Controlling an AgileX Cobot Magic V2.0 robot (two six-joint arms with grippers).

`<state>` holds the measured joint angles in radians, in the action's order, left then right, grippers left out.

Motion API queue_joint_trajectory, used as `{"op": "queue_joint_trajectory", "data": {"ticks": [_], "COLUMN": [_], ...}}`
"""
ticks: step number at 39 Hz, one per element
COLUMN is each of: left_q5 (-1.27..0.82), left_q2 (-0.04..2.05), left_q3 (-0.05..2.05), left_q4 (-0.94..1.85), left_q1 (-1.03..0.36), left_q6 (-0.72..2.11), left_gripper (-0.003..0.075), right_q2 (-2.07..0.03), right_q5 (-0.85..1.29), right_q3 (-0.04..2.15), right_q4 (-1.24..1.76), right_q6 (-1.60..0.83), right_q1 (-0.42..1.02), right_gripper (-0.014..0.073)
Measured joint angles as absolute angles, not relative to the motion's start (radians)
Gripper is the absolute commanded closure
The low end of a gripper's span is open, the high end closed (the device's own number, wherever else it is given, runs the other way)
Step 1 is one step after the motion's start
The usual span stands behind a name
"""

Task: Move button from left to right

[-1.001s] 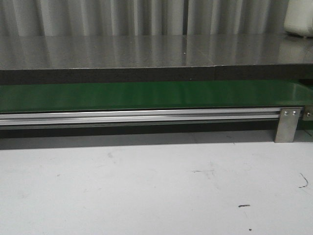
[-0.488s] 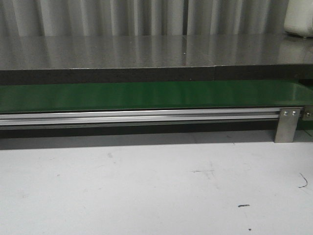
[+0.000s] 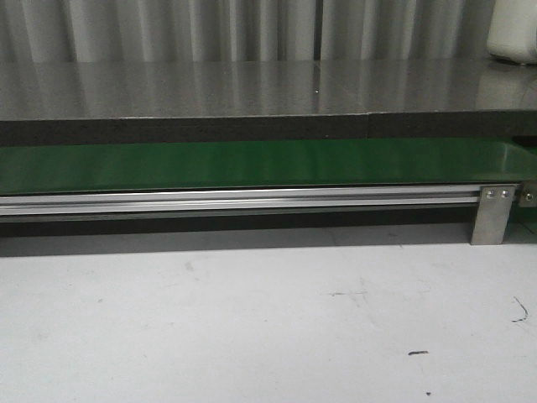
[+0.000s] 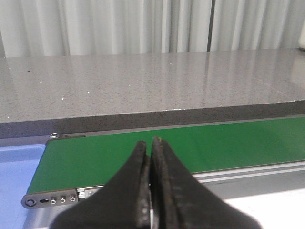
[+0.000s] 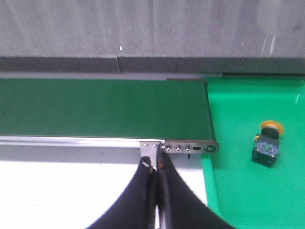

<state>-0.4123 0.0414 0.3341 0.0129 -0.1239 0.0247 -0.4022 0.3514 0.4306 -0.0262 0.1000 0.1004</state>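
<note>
One orange-capped, black-bodied push-button (image 5: 268,143) lay on the bright green tray (image 5: 248,191) past the dark green belt's (image 5: 105,107) end. Both tools, left (image 4: 151,143) and right (image 5: 156,164), were closed, empty. Judged step: the move to the right is done; no pick is due.

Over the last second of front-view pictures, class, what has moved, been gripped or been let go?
Nothing visibly changed. The green belt, its metal rail and the white table look the same in all three front-view pictures, and no arm or button appears in that view.
</note>
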Motion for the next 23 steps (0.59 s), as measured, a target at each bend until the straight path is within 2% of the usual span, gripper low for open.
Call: {"op": "queue_joint_trajectory", "data": {"ticks": [5,9,23], "left_q5": [-0.412,-0.412,-0.412], "left_q2": [0.041,0.041,0.041], "left_q3": [0.334,0.334,0.334], "left_q4": [0.013,0.013,0.013], "left_q1": [-0.124,-0.124,-0.124], "left_q6": [0.025,0.025,0.025], "left_gripper": [0.0741,0.0741,0.0741], "right_q2": [-0.211,-0.136,-0.118], "right_q5": [0.342,0.339,0.333], "right_q3": [0.334,0.306,0.303], "right_q4": [-0.026,-0.026,-0.025], "right_q6": [0.100,0.100,0.100], "right_q1": [0.100,0.100,0.100], "right_gripper": [0.0660,0.0660,0.0660]}}
